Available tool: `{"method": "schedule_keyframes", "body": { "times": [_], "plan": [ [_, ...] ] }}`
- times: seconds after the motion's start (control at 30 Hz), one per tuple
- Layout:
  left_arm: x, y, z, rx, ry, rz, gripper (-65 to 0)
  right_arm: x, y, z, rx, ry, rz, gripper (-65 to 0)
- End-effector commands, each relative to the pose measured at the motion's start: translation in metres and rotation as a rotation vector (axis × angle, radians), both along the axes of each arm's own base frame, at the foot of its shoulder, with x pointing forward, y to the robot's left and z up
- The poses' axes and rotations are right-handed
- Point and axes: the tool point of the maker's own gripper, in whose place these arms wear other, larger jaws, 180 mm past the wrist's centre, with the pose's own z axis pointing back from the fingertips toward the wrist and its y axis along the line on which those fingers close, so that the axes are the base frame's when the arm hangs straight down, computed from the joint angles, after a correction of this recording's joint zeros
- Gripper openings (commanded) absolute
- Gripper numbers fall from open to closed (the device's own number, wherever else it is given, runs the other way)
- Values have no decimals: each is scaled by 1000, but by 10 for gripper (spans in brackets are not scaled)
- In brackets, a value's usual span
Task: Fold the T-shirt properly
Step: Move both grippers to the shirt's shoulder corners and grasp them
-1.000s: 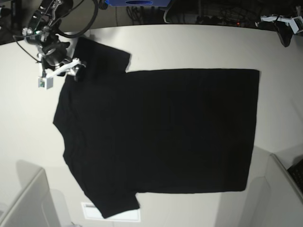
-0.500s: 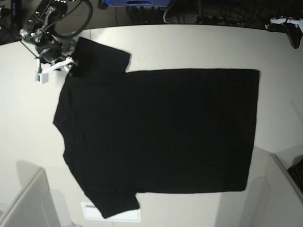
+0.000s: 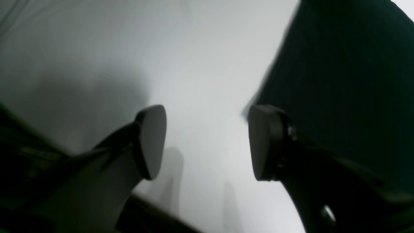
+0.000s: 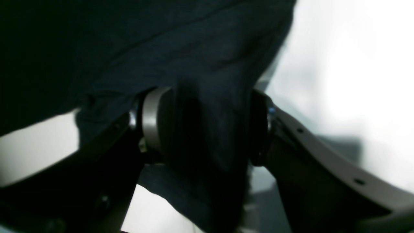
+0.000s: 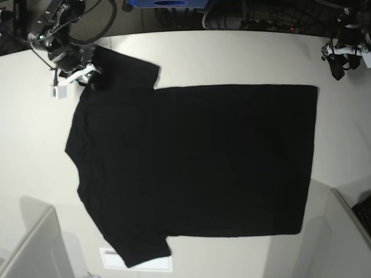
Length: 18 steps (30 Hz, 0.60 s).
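Right gripper [image 4: 207,129] closes on black T-shirt [image 5: 197,162] sleeve; left gripper [image 3: 207,142] jaws apart over table [image 5: 232,55]. No legible writing.

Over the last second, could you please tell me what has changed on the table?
The right claw, closing on the T-shirt at its sleeve, moved down a little. The left claw, open and empty, came into the base view at the far right, near the hem corner. The shirt body stayed flat.
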Motion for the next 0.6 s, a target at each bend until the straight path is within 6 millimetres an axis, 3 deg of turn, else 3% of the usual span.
{"method": "schedule_keyframes", "body": {
  "times": [0.0, 0.13, 0.2, 0.27, 0.57],
  "plan": [
    [6, 1, 5, 6, -20, -24, -260, -33, 1, -25, -26, 177, 42, -333],
    [26, -16, -5, -65, -29, -94, -262, -35, 1, -31, -13, 193, 37, -365],
    [28, -18, -12, -90, -22, -84, -262, -34, 1, -34, -4, 197, 31, -476],
    [28, -15, -21, -108, -10, -66, -262, -37, 4, -37, 6, 209, 33, -632],
    [42, -5, -45, -171, -21, -1, -262, -34, 5, -38, 13, 210, 34, -650]
  ]
}}
